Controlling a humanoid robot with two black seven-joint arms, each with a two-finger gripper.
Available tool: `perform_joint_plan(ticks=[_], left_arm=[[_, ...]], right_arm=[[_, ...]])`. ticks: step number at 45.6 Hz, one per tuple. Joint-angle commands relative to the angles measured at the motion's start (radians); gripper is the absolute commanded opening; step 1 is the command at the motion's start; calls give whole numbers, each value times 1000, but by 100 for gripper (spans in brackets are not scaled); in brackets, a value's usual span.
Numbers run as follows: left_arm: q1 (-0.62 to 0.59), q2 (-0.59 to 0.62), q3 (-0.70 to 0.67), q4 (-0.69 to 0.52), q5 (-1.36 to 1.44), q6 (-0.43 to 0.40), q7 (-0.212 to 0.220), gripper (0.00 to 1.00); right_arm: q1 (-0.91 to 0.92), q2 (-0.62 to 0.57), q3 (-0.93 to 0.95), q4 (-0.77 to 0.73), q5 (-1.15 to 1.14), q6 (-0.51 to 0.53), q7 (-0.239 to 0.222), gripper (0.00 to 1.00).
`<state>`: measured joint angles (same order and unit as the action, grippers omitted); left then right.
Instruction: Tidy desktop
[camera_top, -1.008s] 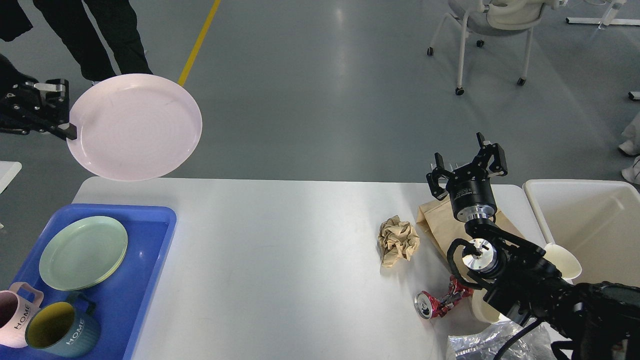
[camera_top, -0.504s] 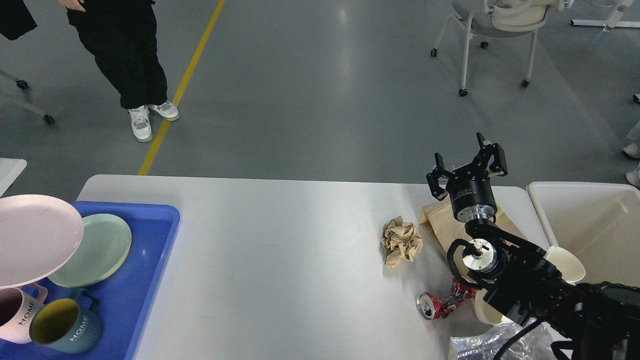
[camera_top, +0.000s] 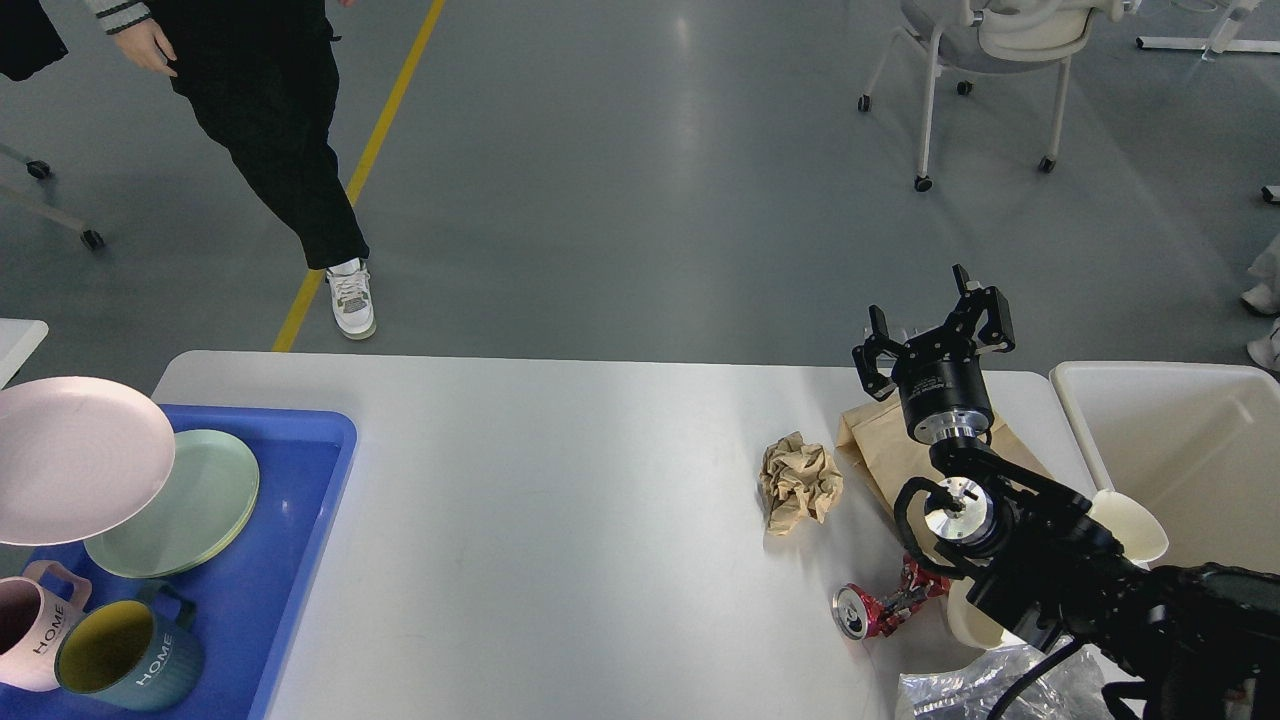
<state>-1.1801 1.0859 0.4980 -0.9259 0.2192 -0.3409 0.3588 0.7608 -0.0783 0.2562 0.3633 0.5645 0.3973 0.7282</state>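
The white-grey desktop fills the middle of the head view. On its right side lie a crumpled brown paper ball, a flat brown paper bag, a crushed red can, white paper cups and a clear plastic bag. My right gripper is open and empty, raised above the far end of the paper bag. A pink plate hovers over the left of the blue tray, partly covering the green plate. My left gripper is out of view past the left edge.
The tray also holds a pink mug and a teal mug. A cream-white bin stands at the right edge of the desktop. A person walks beyond the far edge; a wheeled chair stands at the back right.
The pink plate has come down from high beyond the desktop's far left corner to just over the tray. My left gripper has left the view. The person has stepped right. My right arm has not moved.
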Motion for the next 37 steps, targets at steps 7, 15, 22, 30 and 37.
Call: perform_joint_plan(ticks=[7, 15, 22, 30, 37], left_arm=[[85, -40, -3, 7, -75, 143, -21, 0], [158, -81, -3, 6, -123, 235, -84, 0], [175, -116, -4, 6, -207, 309, -100, 0], [177, -135, -7, 4, -242, 310, -98, 0], [177, -158, -9, 4, -262, 310, -98, 0]], right_arm=[[0, -1, 0, 0, 0, 0, 0, 100], [0, 0, 0, -1, 0, 0, -1, 100], [0, 0, 0, 0, 0, 0, 0, 100], [0, -1, 0, 0, 0, 0, 0, 100], [0, 0, 0, -1, 0, 0, 0, 100]])
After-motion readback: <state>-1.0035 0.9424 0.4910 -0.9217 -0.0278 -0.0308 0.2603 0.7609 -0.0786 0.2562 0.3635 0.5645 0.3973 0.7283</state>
